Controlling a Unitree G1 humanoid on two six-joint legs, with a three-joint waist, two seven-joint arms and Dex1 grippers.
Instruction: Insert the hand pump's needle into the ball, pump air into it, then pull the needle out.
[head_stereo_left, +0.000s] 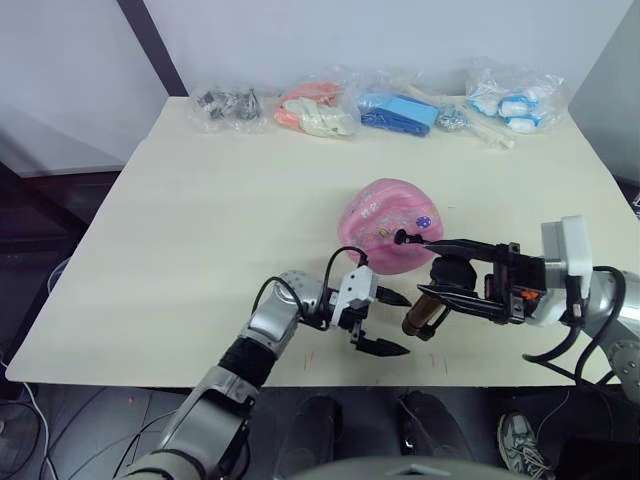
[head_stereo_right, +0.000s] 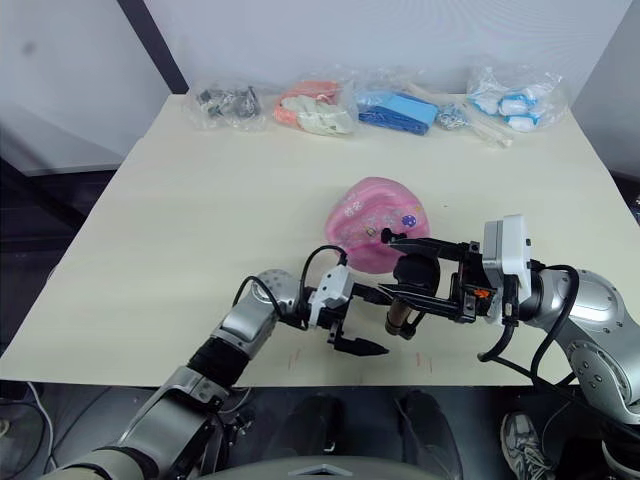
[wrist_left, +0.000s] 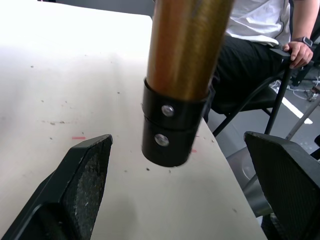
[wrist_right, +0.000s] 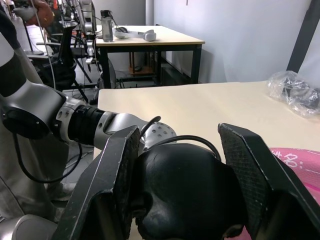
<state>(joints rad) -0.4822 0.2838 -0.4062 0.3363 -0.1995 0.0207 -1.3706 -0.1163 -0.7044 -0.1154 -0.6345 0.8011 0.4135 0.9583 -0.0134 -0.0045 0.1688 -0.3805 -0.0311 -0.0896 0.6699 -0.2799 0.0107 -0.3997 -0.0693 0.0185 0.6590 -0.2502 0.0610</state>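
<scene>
Table (head_stereo_left: 200, 230) carries the pink ball (head_stereo_left: 385, 222), partly deflated, around its middle. Right gripper (head_stereo_left: 432, 268) is clamped around the hand pump (head_stereo_left: 425, 315) at its black handle, just in front of the ball; left gripper (head_stereo_left: 385, 320) gapes wide beside the pump's lower cap, holding nothing

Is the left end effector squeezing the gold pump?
No, the left end effector is open, and the hand pump hangs between its fingers with gaps on both sides.
</scene>
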